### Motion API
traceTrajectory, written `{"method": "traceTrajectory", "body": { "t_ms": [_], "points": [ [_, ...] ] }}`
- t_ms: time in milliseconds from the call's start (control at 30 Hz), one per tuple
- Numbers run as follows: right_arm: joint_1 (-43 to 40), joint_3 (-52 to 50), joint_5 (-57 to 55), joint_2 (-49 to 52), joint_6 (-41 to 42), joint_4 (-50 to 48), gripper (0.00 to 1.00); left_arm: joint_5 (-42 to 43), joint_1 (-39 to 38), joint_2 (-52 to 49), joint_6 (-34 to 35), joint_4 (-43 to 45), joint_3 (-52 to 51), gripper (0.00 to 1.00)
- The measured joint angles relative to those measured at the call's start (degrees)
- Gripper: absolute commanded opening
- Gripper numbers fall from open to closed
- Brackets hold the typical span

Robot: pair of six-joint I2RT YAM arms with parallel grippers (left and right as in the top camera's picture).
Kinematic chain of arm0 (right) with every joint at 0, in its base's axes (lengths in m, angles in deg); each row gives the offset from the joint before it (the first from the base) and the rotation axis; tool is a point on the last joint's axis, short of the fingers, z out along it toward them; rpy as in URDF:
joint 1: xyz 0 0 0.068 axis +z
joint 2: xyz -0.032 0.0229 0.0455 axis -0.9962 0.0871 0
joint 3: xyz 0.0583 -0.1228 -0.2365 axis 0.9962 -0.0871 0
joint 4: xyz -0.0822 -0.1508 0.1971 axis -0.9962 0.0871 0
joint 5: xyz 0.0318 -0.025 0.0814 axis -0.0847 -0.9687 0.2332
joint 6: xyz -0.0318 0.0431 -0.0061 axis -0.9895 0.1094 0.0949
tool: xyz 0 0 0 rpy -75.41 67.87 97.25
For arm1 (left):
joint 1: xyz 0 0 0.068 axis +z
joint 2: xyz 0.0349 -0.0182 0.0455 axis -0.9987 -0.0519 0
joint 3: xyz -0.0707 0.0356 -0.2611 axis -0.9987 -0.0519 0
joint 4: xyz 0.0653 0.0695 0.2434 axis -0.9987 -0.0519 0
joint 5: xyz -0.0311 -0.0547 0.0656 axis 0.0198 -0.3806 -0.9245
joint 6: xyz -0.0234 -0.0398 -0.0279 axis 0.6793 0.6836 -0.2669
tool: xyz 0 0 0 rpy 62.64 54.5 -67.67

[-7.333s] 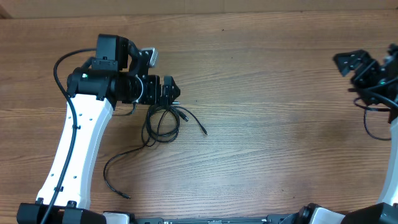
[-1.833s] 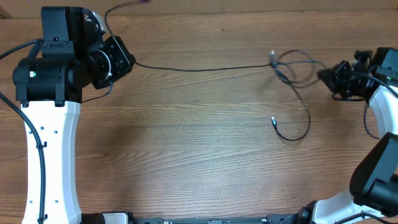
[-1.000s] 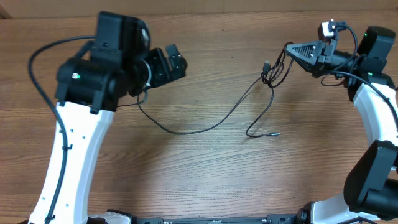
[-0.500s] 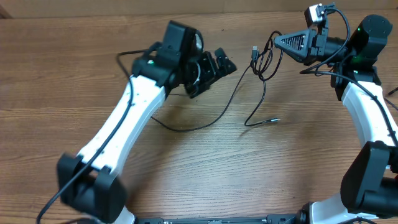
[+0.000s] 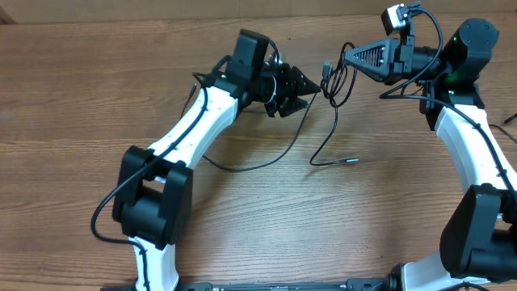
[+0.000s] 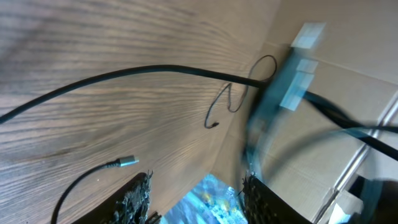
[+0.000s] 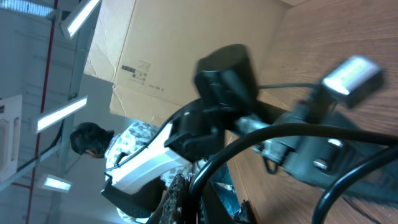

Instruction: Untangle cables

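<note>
1. The cables (image 5: pixel 333 81): the looped tangle is held aloft, pinched in the closed right gripper (image 5: pixel 348 56); loose strands are draped onto the table (image 5: pixel 97 97).
2. The left gripper (image 6: pixel 198 198): fingers are spread, nothing gripped. The tangle lies just to its right, strands running downward.

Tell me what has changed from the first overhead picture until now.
The cables, first a coil beside the left gripper, were pulled across to the right; the right gripper now holds their loops raised. The left gripper followed rightward, open. One plug still lies on the table.
</note>
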Motion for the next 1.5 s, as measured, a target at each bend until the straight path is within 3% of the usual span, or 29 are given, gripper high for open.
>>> {"method": "traceTrajectory", "body": {
  "t_ms": [300, 400, 667, 867, 1067, 1233, 1367, 1500],
  "points": [
    [0.0, 0.0, 0.0, 0.0, 0.0, 0.0, 0.04, 1.0, -3.0, -1.9, 2.0, 1.0, -0.1, 0.71],
    [0.0, 0.0, 0.0, 0.0, 0.0, 0.0, 0.04, 1.0, -2.8, -1.9, 3.7, 2.4, -0.2, 0.72],
    [0.0, 0.0, 0.0, 0.0, -1.6, 0.8, 0.04, 2.8, -0.5, -1.9, 9.7, 21.3, -0.4, 0.78],
    [0.0, 0.0, -1.3, -0.2, -8.7, 11.5, 0.04, 5.3, 1.3, -1.9, 14.9, 39.1, -0.4, 0.85],
    [0.0, 0.0, -7.1, -0.2, -16.9, 19.3, 0.04, 6.8, 1.5, -1.9, 16.2, 40.0, -0.3, 0.79],
    [0.0, 0.0, -9.7, -0.2, -18.6, 19.0, 0.04, 7.8, 1.5, -1.9, 8.3, 33.2, -0.3, 0.79],
    [-0.1, 0.0, -10.6, -0.2, -18.0, 18.8, 0.04, 7.2, 1.4, -1.9, -2.9, 25.5, -0.3, 0.86],
    [-0.3, 0.0, -10.8, -0.2, -17.3, 18.8, 0.04, 4.5, 0.8, -1.9, -14.5, 23.6, -0.3, 0.88]
  ]
}}
